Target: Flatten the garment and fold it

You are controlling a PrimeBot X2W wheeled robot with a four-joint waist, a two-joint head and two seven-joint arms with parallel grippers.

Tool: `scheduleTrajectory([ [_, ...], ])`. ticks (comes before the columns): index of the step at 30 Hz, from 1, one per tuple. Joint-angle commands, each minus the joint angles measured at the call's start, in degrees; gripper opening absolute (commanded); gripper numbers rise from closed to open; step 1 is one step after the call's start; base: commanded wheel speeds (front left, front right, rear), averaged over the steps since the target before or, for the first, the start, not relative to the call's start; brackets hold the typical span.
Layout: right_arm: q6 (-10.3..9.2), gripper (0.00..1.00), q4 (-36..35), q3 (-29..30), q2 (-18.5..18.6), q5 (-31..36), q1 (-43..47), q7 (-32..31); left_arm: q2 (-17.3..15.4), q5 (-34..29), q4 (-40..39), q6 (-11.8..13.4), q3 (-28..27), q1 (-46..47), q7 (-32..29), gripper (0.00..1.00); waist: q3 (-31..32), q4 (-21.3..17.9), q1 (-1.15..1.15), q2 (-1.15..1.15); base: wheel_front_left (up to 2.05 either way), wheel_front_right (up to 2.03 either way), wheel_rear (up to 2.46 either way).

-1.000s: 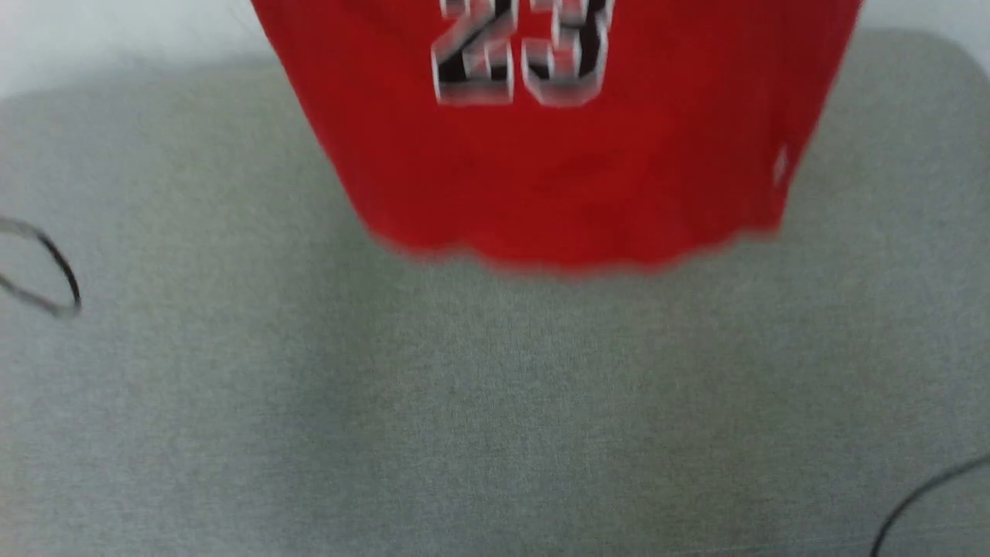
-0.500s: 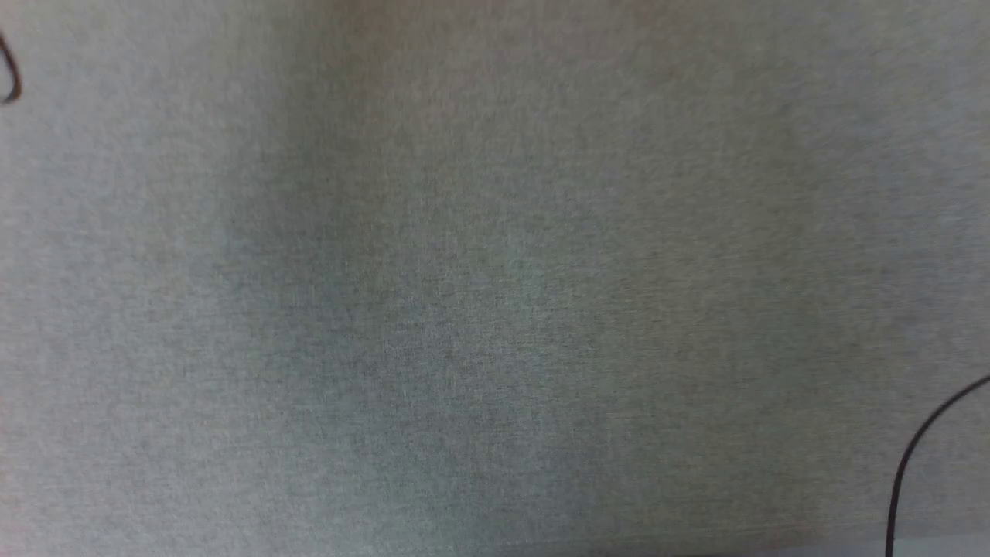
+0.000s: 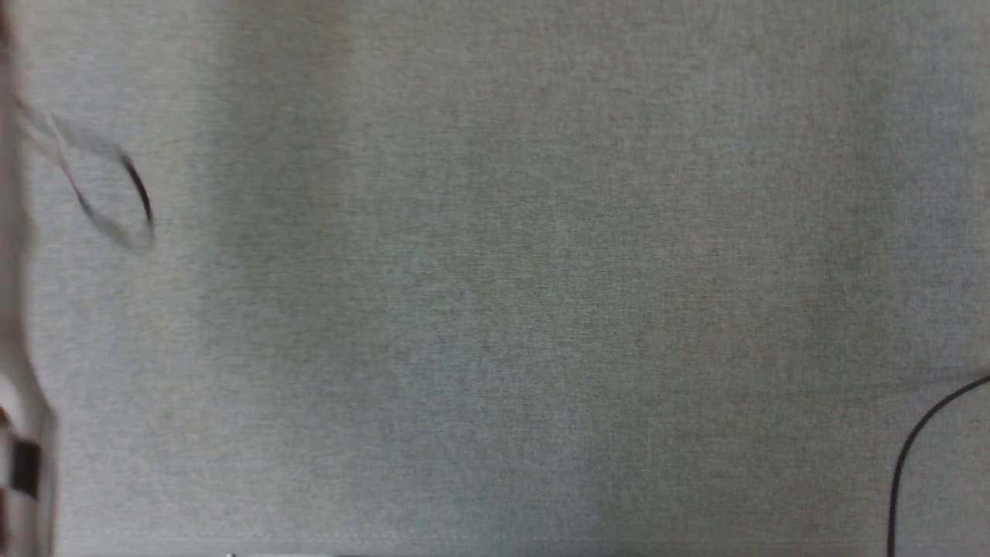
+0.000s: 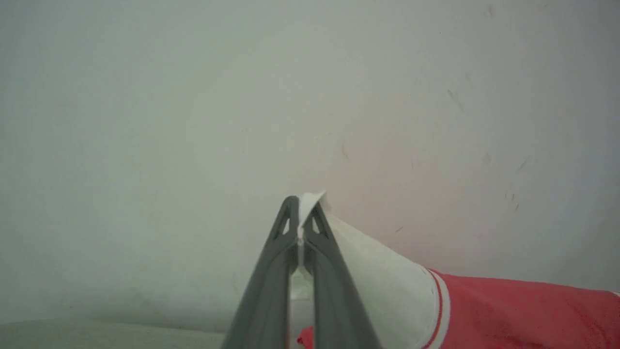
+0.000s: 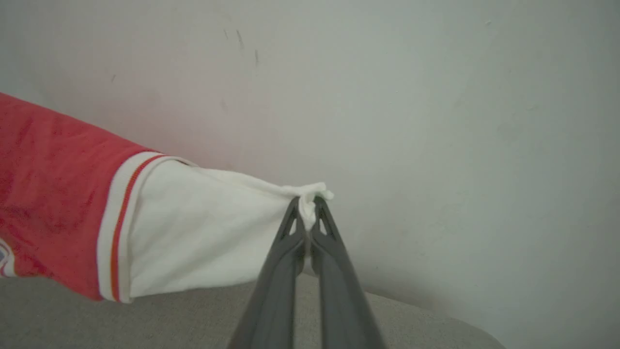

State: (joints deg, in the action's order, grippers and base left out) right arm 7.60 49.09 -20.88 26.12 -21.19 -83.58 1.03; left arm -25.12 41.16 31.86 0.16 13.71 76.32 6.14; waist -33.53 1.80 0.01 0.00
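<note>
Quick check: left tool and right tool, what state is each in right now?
Left tool: closed, pinching a white sleeve of the garment.
Right tool: closed, pinching the other white sleeve.

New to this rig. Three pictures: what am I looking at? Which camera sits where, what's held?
It is a wheeled robot with two arms, each ending in two long dark fingers. One picture comes from a camera on its head, looking down at a grey cloth-covered surface with a black cable at the lower right. The other two come from cameras on the wrists, each looking along its own fingers. The left arm's fingers are shut on one white sleeve tip of the garment, a red shirt; the right arm's fingers are shut on the other sleeve tip. The shirt is stretched between them.
</note>
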Motion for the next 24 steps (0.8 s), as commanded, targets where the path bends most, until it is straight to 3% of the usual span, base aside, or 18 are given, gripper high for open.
scheduleTrajectory([
  [1, -0.11, 0.00, 0.4, -2.1, -0.3, -0.4, 4.3, 0.8, 0.2, -0.6, 0.7, -0.9, 1.1, -4.8, 0.6, 0.00, 3.7, 0.8, -0.01, 0.00, 0.00, 0.00, 0.00],
  [6, -0.11, 0.00, 0.5, -5.2, 0.9, -4.6, 16.1, 1.4, -0.8, -2.0, 0.7, -2.1, 4.8, -17.9, 0.5, 0.00, 10.4, 1.5, -0.01, 0.00, 0.00, 0.00, 0.00],
  [10, -0.11, 0.00, -1.4, -6.0, 1.6, -12.0, 26.3, -2.4, -2.2, 0.1, -0.9, -2.5, 5.7, -28.3, -2.8, 0.00, 16.2, 1.5, -0.01, 0.00, 0.00, 0.00, 0.00],
  [17, -0.11, 0.00, -8.4, -9.5, 8.2, -15.2, 40.6, -7.9, -8.4, 0.8, -7.5, -0.6, 7.2, -43.9, -9.3, 0.00, 24.5, 1.8, -0.01, 0.00, 0.00, 0.00, 0.00],
  [24, -0.11, 0.00, -15.8, -7.2, 12.7, -19.1, 52.0, -13.9, -13.4, 3.1, -16.3, 2.3, 7.6, -57.1, -15.9, 0.00, 30.7, 2.4, -0.01, 0.00, 0.00, 0.00, 0.00],
])
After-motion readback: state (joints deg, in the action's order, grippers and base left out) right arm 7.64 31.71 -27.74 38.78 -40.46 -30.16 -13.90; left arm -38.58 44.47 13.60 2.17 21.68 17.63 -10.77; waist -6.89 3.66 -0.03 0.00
